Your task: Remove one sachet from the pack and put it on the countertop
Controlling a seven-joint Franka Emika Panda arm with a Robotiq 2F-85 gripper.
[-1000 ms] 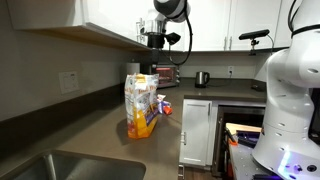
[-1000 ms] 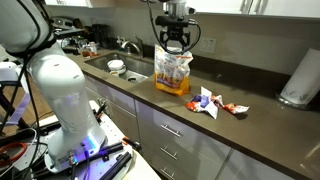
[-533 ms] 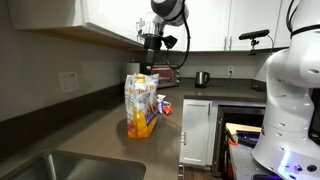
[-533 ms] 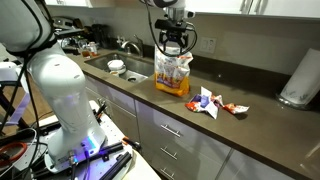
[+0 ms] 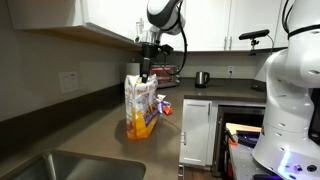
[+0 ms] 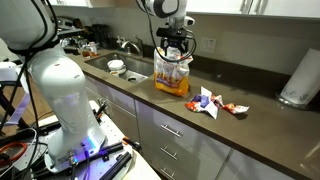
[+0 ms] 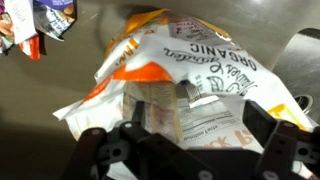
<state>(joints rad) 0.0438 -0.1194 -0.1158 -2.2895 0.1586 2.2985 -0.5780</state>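
Wrist view looks straight down into the pack (image 7: 190, 75): crumpled white film with black lettering, orange lower down. Its mouth gapes, and pale contents (image 7: 165, 112) show inside, though we cannot tell single sachets apart. The gripper (image 7: 190, 150) has its fingers (image 7: 105, 150) spread wide, one on each side of the mouth, holding nothing. In both exterior views the pack (image 5: 141, 105) (image 6: 172, 72) stands upright on the countertop (image 5: 100, 140) (image 6: 265, 118). The gripper (image 5: 147, 70) (image 6: 174, 52) hangs right above its top, at or just inside the opening; whether the tips touch the film we cannot tell. A few loose sachets (image 6: 208, 100) lie on the countertop just beside the pack.

We judge the pack light and floppy: thin crinkly film that will buckle, slide or tip if we push on its rim. It will likely lift along with a sachet if the film gets pinched too. A sachet should be small, light, soft and a bit slick. So we would take hold well inside the mouth, on the upper edge of one sachet, pads flat across it and clear of the bag wall, closing gently but firmly. The pull wants to be straight up and slow; if the pack rises with it, the grip has film in it.
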